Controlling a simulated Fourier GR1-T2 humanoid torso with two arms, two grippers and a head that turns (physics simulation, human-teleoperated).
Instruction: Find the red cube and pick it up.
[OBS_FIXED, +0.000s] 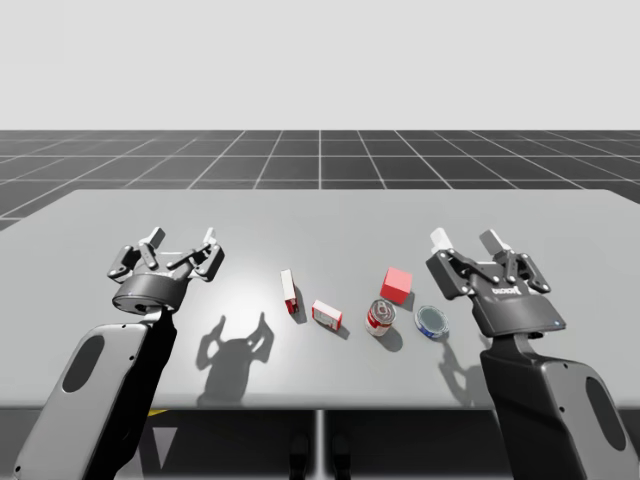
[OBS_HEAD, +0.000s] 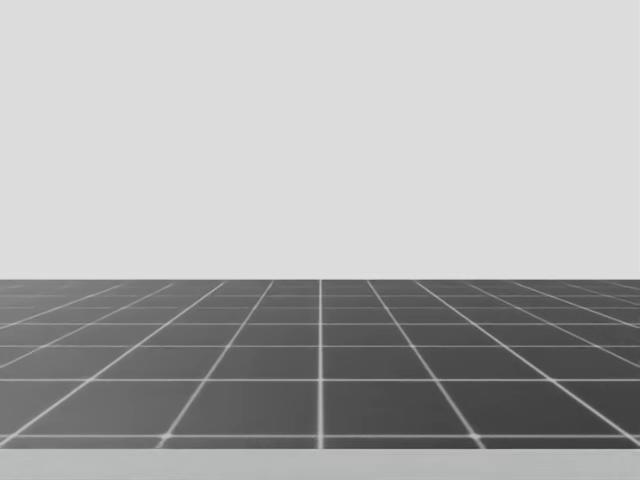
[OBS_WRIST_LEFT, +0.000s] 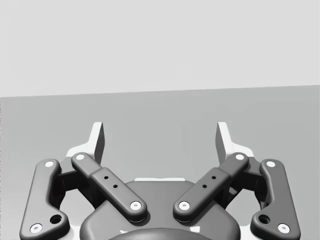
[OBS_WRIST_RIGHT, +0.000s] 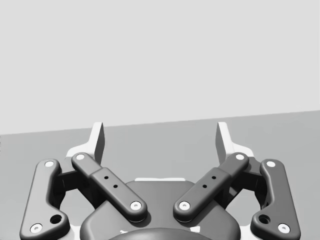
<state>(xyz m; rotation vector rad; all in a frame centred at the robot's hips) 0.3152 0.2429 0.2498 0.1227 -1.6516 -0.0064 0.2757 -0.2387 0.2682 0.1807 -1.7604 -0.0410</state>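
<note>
Over a dark gridded floor (OBS_HEAD: 320, 360) stands a broad grey table (OBS_FIXED: 320, 215), with two dark robot arms rising from its near edge. The left arm (OBS_FIXED: 110, 380) is at the left and the right arm (OBS_FIXED: 555, 400) at the right, well apart. The left gripper (OBS_FIXED: 181, 240) hangs above bare tabletop, its fingers spread wide and grasping nothing. The right gripper (OBS_FIXED: 466, 240) is likewise released and holds nothing.

Between the arms, right of the table's middle, a red cube (OBS_FIXED: 397, 285) rests on the surface, nearer the right gripper and touched by neither. Just near of it stands a red-and-white can (OBS_FIXED: 380, 317). To the left, a tall red-and-white box (OBS_FIXED: 288, 293) stands on end, with a low red-and-white box (OBS_FIXED: 327, 314) lying between it and the can. A flat blue tin (OBS_FIXED: 432, 321) lies right of the can.
</note>
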